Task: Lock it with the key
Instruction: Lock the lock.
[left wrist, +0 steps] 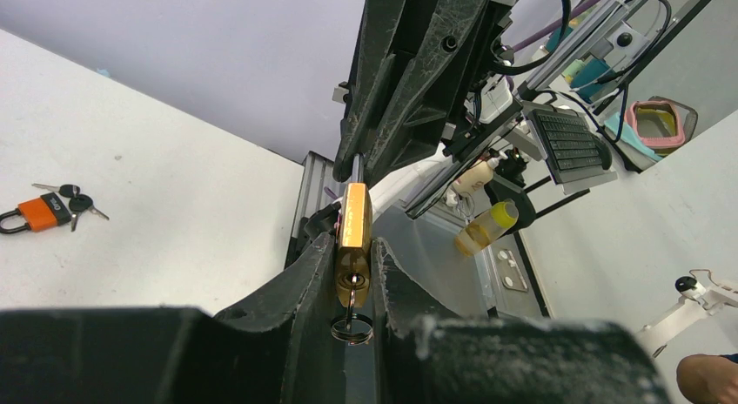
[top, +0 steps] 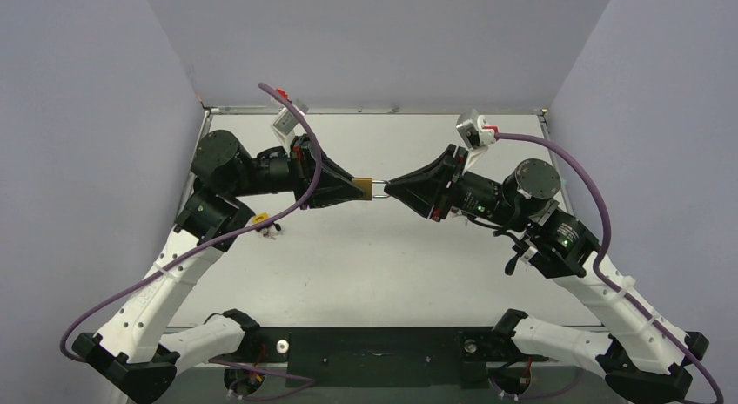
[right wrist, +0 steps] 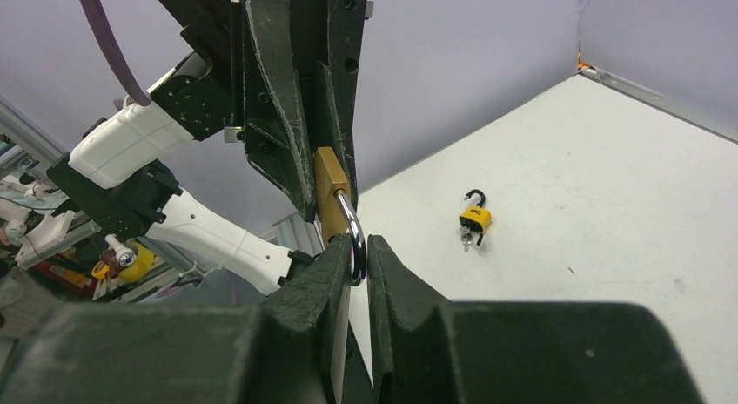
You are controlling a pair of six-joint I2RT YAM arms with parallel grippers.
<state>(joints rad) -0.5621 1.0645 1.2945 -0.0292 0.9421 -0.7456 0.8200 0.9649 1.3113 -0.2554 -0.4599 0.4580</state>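
The left pincer (left wrist: 352, 252) is closed narrow on the body of the brass padlock (left wrist: 353, 217), which it holds in the air above the desk (top: 392, 273). A key (left wrist: 352, 286) sits in the keyhole at the end of the lock that faces back between the left fingers. Its ring (left wrist: 352, 328) hangs deeper in that pincer's throat. The right pincer (right wrist: 358, 247) meets it tip to tip, jaws pinched narrow around the steel shackle (right wrist: 350, 221) just ahead of the left fingertips. Well off to the side of both pincers, an orange padlock (right wrist: 474, 218) with its own keys (left wrist: 78, 202) lies on the desk
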